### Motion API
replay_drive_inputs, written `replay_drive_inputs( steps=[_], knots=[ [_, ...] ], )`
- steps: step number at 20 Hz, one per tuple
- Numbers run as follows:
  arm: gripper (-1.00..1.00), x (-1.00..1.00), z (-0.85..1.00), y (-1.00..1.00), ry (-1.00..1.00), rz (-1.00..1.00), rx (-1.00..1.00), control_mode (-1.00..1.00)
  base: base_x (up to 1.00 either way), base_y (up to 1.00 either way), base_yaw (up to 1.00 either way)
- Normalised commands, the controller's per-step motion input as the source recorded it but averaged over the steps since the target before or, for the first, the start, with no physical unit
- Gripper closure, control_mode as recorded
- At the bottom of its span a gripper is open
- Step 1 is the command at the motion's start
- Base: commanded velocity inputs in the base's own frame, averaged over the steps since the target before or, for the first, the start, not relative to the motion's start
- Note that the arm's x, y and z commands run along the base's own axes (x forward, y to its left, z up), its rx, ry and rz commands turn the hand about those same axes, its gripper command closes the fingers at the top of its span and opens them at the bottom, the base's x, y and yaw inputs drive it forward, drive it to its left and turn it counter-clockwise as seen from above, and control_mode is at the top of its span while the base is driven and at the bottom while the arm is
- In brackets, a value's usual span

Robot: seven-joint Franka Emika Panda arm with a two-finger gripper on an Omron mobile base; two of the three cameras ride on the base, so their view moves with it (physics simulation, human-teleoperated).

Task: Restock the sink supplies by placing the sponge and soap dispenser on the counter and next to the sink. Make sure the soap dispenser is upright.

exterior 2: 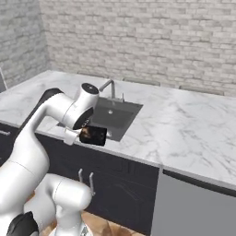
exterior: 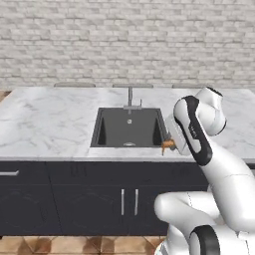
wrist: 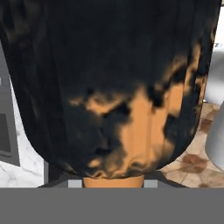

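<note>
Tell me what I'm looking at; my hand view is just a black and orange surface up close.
Observer: That is the soap dispenser, held at the end of the arm.
Operator: Where is it relative to the sink?
Observer: By the front right corner of the sink, at the front edge of the counter.
Operator: Is it upright?
Observer: It doesn't look so. It seems tipped over, with its orange nozzle pointing sideways.
</note>
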Motion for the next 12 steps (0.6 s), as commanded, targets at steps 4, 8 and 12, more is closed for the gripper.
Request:
replay_drive_inputs(
  steps=[4, 8, 12],
  knots=[
    [1.0, 0.0, 0.0, 0.0, 0.0, 0.0, 0.0, 1.0, 0.56, 0.01, -0.14],
    [1.0, 0.0, 0.0, 0.0, 0.0, 0.0, 0.0, 1.0, 0.59, 0.0, -0.1],
    [1.0, 0.0, 0.0, 0.0, 0.0, 0.0, 0.0, 1.0, 0.41, 0.0, -0.07]
  ],
)
